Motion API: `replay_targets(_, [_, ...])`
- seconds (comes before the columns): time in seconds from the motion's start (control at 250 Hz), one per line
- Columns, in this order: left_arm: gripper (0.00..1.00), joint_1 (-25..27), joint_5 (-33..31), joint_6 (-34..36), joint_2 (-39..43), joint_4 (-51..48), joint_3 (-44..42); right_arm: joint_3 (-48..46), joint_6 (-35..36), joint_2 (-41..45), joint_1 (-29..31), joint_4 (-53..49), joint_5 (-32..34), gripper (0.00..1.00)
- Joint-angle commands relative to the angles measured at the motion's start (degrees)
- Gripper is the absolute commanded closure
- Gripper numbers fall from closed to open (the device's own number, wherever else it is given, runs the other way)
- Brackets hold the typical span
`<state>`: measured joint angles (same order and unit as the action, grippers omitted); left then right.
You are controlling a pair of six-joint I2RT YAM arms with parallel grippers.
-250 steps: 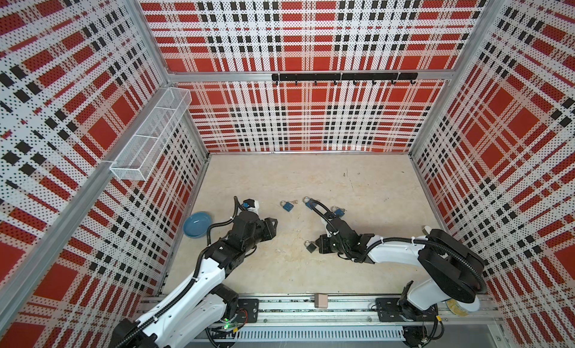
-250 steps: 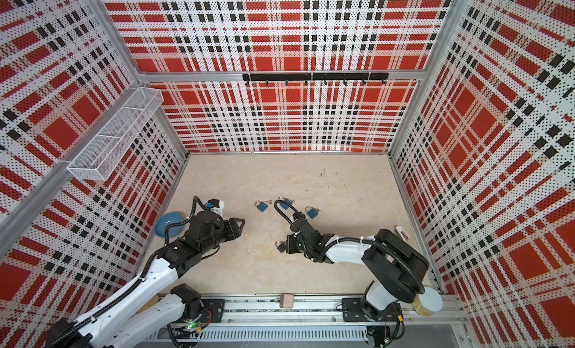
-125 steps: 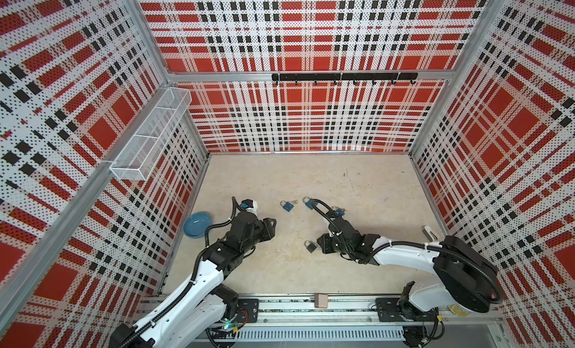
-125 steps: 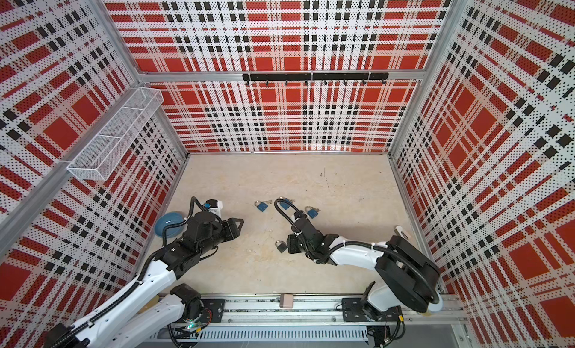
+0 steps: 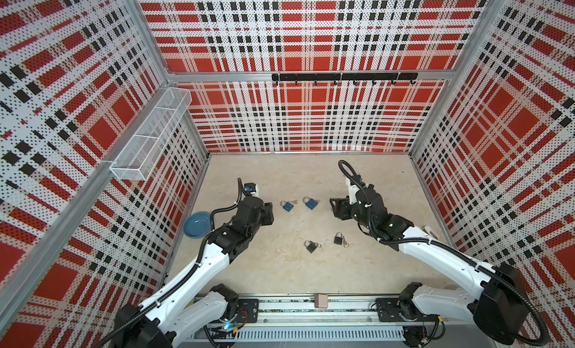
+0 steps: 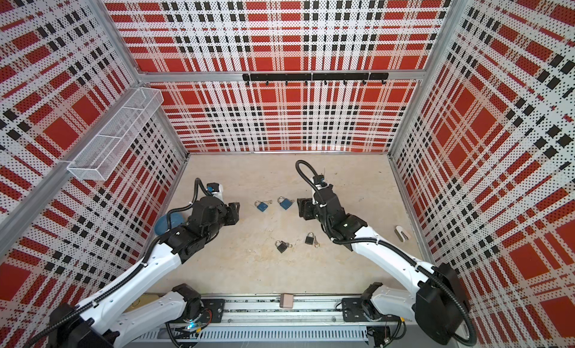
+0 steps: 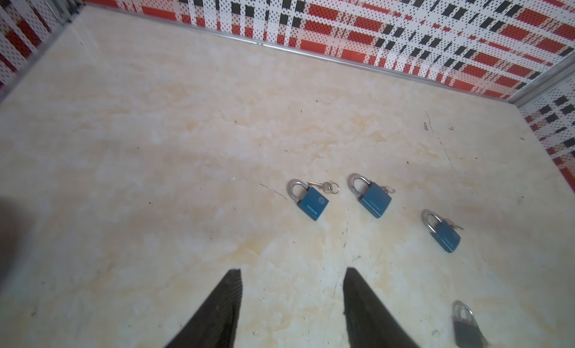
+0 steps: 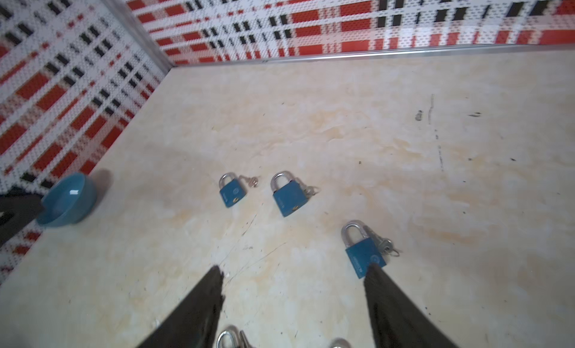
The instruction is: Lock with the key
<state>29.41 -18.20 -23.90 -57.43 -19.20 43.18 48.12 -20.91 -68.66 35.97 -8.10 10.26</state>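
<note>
My right gripper hangs with its jaws spread wide and nothing between them. At the lower right of the right wrist view, one black fingertip overlaps the lower corner of the nearest blue padlock with a silver shackle; I cannot tell whether it touches. That lock's small silver keys on a ring lie on the table against its side, not in the keyhole. Past it, near the middle of the frame, lie a second blue padlock and a third blue padlock, each with its keys loose beside the shackle and a brass keyhole showing on the end face. My left gripper is about half open and empty, over the bare beige marbled tabletop, pointing toward those locks. In a top view two black padlocks lie at lower centre, and a round blue bowl sits at the left edge. Every shackle looks seated, but I cannot tell which locks are actually locked. I judge that I am between grips, choosing the next lock and key. Next, the right gripper needs a narrow pinch on the flat keys beside the nearest lock. The left must steady the body so the key enters the end face straight before turning.
</note>
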Motion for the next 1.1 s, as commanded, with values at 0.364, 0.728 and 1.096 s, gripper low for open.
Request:
replay_targets(0.364, [0.00, -7.06, -7.52, 9.39, -6.98, 11.94, 2.06, -8.36, 13.22, 5.97, -22.47, 8.39, 5.96, 0.00])
replay_targets(0.728, [0.01, -13.39, -17.43, 25.85, -13.28, 38.31, -11.39, -21.64, 23.43, -4.77, -28.16, 37.14, 16.31, 0.00])
replay_targets(1.096, [0.00, -17.94, -2.95, 30.69, -26.11, 62.67, -17.94, -26.27, 23.94, -17.72, -29.67, 60.20, 10.94, 0.00])
